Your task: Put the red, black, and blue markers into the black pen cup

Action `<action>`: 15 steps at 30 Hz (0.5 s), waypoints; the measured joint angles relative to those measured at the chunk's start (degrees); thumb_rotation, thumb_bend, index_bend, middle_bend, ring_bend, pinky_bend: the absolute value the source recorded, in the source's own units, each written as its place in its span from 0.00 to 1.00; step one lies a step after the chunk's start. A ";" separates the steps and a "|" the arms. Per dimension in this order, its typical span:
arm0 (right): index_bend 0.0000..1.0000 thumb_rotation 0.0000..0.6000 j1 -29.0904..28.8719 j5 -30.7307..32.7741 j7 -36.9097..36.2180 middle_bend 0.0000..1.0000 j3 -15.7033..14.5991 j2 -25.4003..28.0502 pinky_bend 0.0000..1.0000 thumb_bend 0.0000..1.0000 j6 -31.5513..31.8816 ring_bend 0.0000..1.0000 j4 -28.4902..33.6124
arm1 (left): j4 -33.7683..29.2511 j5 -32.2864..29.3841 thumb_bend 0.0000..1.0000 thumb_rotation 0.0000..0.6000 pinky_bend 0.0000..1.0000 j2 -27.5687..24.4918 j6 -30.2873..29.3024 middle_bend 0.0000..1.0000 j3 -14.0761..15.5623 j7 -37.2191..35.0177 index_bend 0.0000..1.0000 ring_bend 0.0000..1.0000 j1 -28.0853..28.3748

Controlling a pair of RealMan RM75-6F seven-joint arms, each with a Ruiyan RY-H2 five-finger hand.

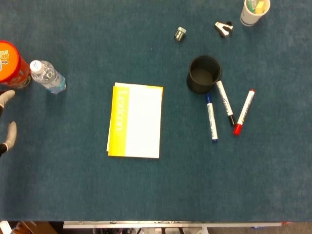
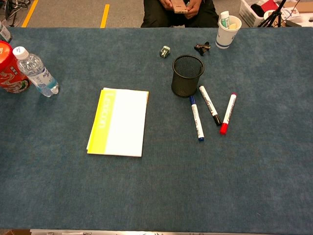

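Observation:
The black mesh pen cup (image 1: 204,74) (image 2: 187,75) stands upright right of the table's middle, with nothing showing inside it. Just in front of it lie three white-barrelled markers: the blue marker (image 1: 211,117) (image 2: 196,118), the black marker (image 1: 225,103) (image 2: 210,105) and the red marker (image 1: 243,111) (image 2: 228,113). None of them touch each other. Only some fingers of my left hand (image 1: 9,132) show at the far left edge of the head view. They are spread apart, hold nothing, and are far from the markers. My right hand is out of sight.
A yellow-and-white notebook (image 1: 135,121) (image 2: 119,122) lies mid-table. A water bottle (image 1: 48,76) (image 2: 35,71) and a red can (image 1: 11,64) (image 2: 10,68) stand at the left. At the back are a paper cup (image 1: 253,11) (image 2: 227,31), a binder clip (image 1: 224,28) and a small metal piece (image 1: 180,33).

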State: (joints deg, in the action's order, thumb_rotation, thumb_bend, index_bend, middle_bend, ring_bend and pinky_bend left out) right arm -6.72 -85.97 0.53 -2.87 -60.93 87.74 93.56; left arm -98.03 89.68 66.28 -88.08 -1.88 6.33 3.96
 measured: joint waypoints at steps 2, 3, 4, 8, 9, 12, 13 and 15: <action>0.11 1.00 -0.02 -0.19 0.36 0.28 0.20 0.04 0.28 0.14 -0.50 0.15 0.29 | 0.21 -0.27 0.48 1.00 0.20 0.02 0.18 0.21 -0.02 -0.15 0.17 0.20 0.02; 0.11 1.00 -0.04 -0.27 0.49 0.28 0.27 0.05 0.28 0.14 -0.72 0.15 0.41 | 0.26 -0.38 0.48 1.00 0.20 0.01 0.29 0.21 0.01 -0.18 0.17 0.20 0.03; 0.12 1.00 -0.06 -0.37 0.65 0.28 0.35 0.06 0.28 0.14 -1.03 0.15 0.56 | 0.29 -0.48 0.48 1.00 0.20 -0.04 0.40 0.21 0.05 -0.22 0.17 0.20 0.03; 0.12 1.00 -0.17 -1.09 0.72 0.28 0.57 0.19 0.28 0.14 -1.82 0.15 1.02 | 0.32 -0.67 0.48 1.00 0.20 -0.43 0.23 0.21 0.14 -0.53 0.17 0.20 -0.16; 0.12 1.00 -0.22 -1.32 0.58 0.28 0.59 0.27 0.28 0.14 -1.99 0.15 1.13 | 0.33 -0.66 0.48 1.00 0.20 -0.51 0.08 0.21 0.15 -0.61 0.17 0.20 -0.23; 0.12 1.00 -0.54 -2.12 0.25 0.28 0.68 0.67 0.28 0.14 -2.79 0.15 1.43 | 0.40 -0.73 0.48 1.00 0.20 -0.72 -0.27 0.21 0.11 -0.77 0.17 0.20 -0.44; 0.12 1.00 -0.69 -2.32 0.23 0.29 0.72 0.80 0.28 0.14 -3.09 0.16 1.47 | 0.44 -0.79 0.48 1.00 0.20 -0.74 -0.33 0.21 0.10 -0.76 0.17 0.20 -0.49; 0.13 1.00 -1.11 -2.65 0.39 0.30 0.77 1.05 0.27 0.14 -3.99 0.17 1.56 | 0.47 -0.83 0.48 1.00 0.20 -0.74 -0.38 0.21 0.10 -0.77 0.17 0.20 -0.53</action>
State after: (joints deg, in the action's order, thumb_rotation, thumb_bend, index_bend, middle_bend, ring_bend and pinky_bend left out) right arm -7.83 -88.61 0.92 -2.10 -59.88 83.75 95.11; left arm -97.56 88.85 65.55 -88.46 -1.78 5.56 3.42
